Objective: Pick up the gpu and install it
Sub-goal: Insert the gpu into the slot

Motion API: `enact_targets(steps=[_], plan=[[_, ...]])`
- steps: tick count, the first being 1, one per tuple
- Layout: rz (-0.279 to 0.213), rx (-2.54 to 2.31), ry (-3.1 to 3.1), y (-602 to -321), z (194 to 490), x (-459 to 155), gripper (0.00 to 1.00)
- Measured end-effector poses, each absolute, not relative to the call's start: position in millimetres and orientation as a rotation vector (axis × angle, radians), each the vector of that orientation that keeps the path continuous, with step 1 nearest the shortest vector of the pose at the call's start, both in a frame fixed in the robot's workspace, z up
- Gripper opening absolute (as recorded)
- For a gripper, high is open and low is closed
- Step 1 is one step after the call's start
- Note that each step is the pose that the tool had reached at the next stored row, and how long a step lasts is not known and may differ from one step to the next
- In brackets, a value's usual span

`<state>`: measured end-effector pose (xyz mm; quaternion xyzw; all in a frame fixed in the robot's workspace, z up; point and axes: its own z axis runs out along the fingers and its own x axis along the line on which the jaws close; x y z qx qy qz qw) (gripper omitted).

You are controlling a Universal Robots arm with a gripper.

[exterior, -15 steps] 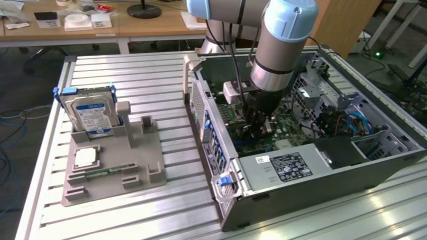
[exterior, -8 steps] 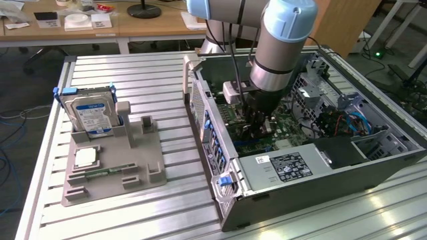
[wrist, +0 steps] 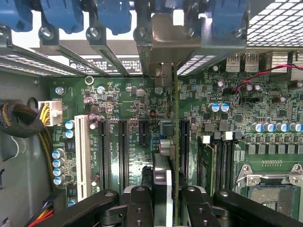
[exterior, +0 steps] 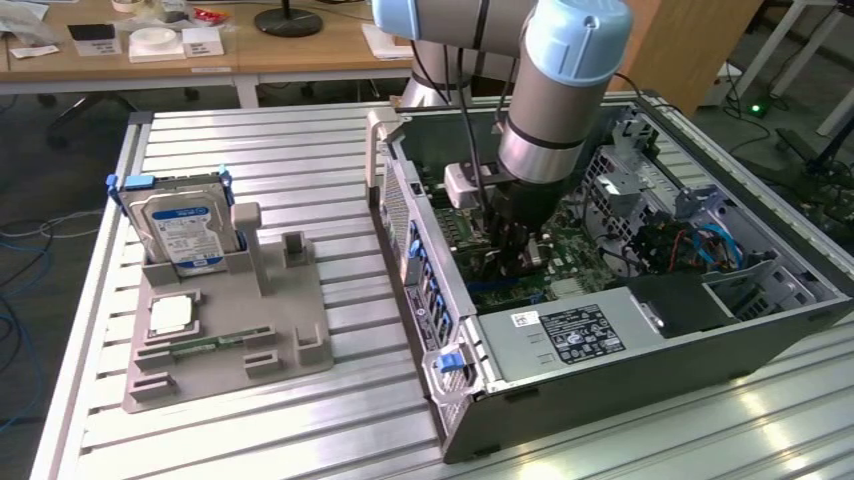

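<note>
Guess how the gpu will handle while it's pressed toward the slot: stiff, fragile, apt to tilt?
The gpu is a thin board seen edge-on, so probably stiff lengthwise but fragile under side load. The gripper clamps only one edge, so it could tilt. Its metal bracket probably steadies that end.

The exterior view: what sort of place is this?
Probably a robotics lab or workshop: a robot arm reaches into an open computer case on a slatted metal table, with cluttered desks behind.
</note>
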<state>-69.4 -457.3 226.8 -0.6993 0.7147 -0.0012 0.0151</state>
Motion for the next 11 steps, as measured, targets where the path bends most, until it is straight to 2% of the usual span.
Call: enact_targets(steps=[11], plan=[[-0.003, -2.176, 2.224, -457.3, 222.8, -69.5, 0.28]])
